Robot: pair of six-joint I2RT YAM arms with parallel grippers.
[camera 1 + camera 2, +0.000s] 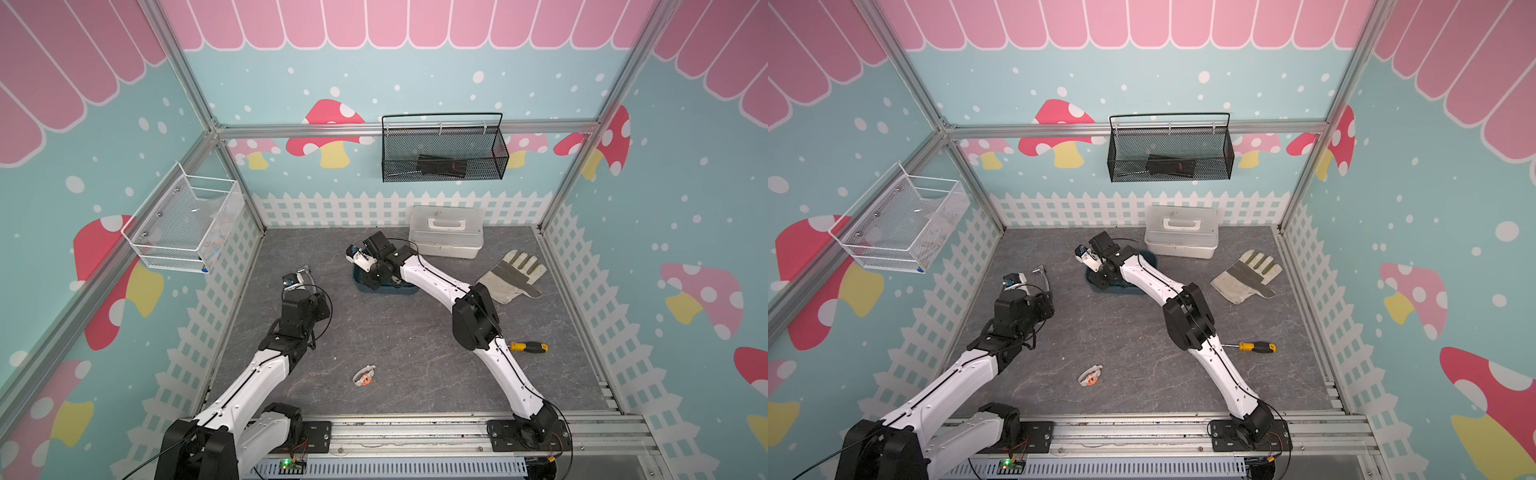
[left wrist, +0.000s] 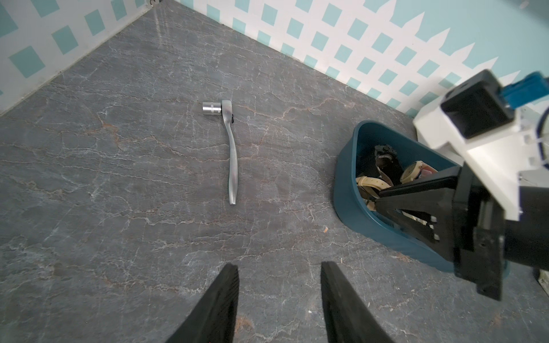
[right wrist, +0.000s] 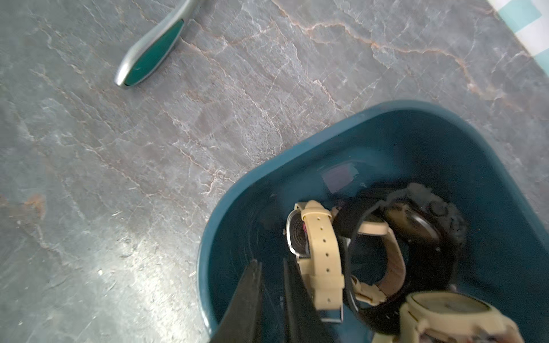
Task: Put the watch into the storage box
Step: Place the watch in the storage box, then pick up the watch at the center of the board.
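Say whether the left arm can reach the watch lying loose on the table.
Probably yes: the left gripper is open and empty, the watch lies alone on the table beside that arm, and the right gripper is away over the storage box.

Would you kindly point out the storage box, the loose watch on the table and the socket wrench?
storage box (image 2: pixel 346 190): left wrist view, on its outer wall.
loose watch (image 1: pixel 363 376): in a top view, on its case.
socket wrench (image 2: pixel 233 154): left wrist view, on the middle of its handle.
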